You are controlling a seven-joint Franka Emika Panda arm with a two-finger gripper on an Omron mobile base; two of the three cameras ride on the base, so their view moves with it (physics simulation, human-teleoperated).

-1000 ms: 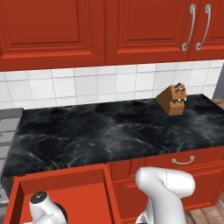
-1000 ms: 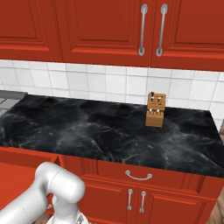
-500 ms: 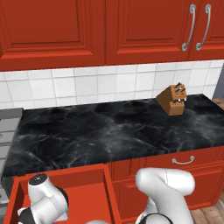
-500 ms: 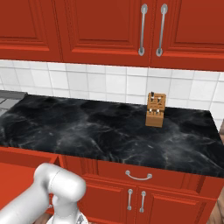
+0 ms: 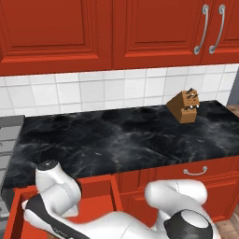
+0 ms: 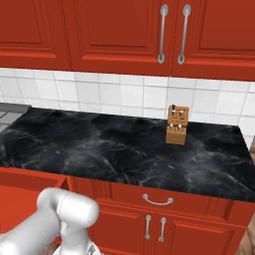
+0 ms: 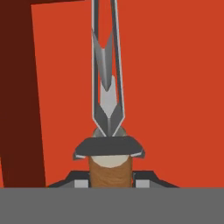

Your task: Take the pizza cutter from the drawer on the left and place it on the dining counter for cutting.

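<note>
The tool [image 7: 111, 181] grips the pizza cutter [image 7: 106, 105] by its handle over the drawer [image 7: 175, 87], wheel pointing toward 12 o'clock.

Counter [image 5: 116, 135]: black marble w/ faint white veins. Wall cupboards [image 5: 93, 32] & drawer [image 5: 100, 191]: red wood, plain red inside; dark brown-red rim in hand view. Handles [image 6: 160, 34]: silver. Tiles [image 6: 119, 94]: pale grey-white, grey grout. Knife block [image 5: 185, 106]: tan brown, dark tops. Cutter [image 7: 106, 83]: silver-grey wheel, brown handle. Arm [image 5: 116, 224]: white, dark joints.
</note>
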